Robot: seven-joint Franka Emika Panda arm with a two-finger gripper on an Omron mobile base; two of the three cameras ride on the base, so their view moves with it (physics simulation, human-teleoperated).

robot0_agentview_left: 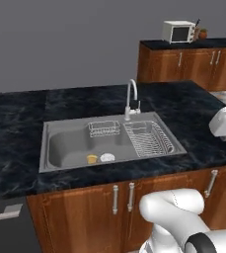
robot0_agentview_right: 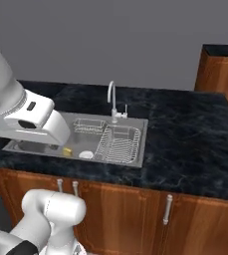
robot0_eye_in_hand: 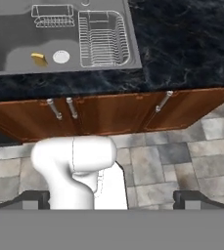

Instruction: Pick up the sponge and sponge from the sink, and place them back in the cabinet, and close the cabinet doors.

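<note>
Hand view shows our tool point(robot0_eye_in_hand: 111, 200) nearest, its two dark tips spread wide apart with nothing between them, hanging high over the floor tiles in front of the lower cabinet doors point(robot0_eye_in_hand: 108, 114). Beyond the dark tabletop point(robot0_agentview_left: 16, 173) edge lies the sink point(robot0_agentview_left: 65, 163). On its floor we see one sponge point(robot0_agentview_left: 92, 159), yellow side showing, just left of the white drain point(robot0_agentview_left: 107, 157); we cannot make out a second one. We judge it light, soft and squashy, likely slick if wet, so we would come straight down and pinch it across its short sides. Farther back stand the wire basket point(robot0_agentview_left: 104, 129), the draining rack point(robot0_agentview_left: 149, 139) and the faucet point(robot0_agentview_left: 131, 99).
</note>
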